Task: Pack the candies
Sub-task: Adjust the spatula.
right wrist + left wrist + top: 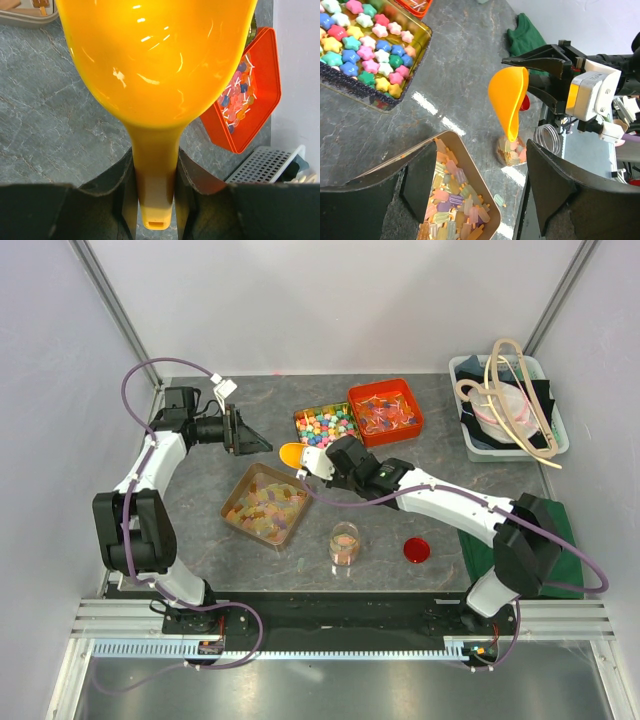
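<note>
While the right gripper [155, 197] is clamped on the handle of the orange scoop [291, 454], the left gripper [254, 439] stands wide open and holds nothing. The candies [265, 507] lie in the tray [236, 491], near both grippers, on the side of the arm bases; a few are in the jar [344, 550].

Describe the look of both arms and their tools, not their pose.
The left arm and right arm have white links and bulky black joints. A purple cable loops along each. The left tool and right tool are black, with broad wedge-shaped fingers.
</note>
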`<state>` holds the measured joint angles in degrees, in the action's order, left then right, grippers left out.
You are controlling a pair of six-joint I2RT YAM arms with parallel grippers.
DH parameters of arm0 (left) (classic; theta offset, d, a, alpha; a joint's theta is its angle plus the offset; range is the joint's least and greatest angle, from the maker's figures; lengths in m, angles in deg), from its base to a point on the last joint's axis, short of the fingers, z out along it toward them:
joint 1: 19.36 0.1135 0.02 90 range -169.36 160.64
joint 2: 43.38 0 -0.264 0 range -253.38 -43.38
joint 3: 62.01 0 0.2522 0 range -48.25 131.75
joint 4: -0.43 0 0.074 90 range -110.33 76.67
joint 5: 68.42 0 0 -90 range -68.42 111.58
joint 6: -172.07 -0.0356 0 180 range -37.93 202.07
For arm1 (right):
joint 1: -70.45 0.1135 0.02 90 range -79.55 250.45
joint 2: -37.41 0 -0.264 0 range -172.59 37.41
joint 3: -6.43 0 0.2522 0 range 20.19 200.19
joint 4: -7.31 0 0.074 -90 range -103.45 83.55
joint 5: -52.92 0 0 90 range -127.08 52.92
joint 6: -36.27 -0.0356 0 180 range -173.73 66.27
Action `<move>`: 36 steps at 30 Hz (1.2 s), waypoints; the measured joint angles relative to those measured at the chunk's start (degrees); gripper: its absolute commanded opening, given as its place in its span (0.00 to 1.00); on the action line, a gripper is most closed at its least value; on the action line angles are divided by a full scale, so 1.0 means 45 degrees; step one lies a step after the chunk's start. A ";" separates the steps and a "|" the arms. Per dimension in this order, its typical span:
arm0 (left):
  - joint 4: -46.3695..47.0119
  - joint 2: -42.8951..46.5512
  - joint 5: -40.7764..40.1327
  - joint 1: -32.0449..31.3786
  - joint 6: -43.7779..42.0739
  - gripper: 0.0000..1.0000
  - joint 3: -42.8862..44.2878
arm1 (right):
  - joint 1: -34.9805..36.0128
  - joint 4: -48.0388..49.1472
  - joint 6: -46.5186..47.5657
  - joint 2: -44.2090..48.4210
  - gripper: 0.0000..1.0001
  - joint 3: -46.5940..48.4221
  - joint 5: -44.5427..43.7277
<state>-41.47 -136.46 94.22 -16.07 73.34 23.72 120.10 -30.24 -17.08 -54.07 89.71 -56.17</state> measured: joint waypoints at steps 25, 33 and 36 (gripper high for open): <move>-0.0005 -0.0073 -0.0136 -0.1132 0.0112 0.37 0.0000 | 0.0826 -0.0228 0.0049 -0.0952 0.00 0.1316 -0.0015; 0.0384 -0.0083 -0.0345 -0.1185 -0.0180 0.02 0.0000 | 0.0845 -0.0461 -0.0010 -0.1141 0.00 0.1783 -0.0053; 0.0491 -0.0092 -0.0340 -0.1195 -0.0311 0.02 0.0000 | 0.0831 -0.0559 -0.0107 -0.1141 0.00 0.1851 -0.0053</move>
<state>-39.26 -136.88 92.69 -21.45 71.94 23.72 123.83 -32.76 -17.56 -59.21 98.04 -56.41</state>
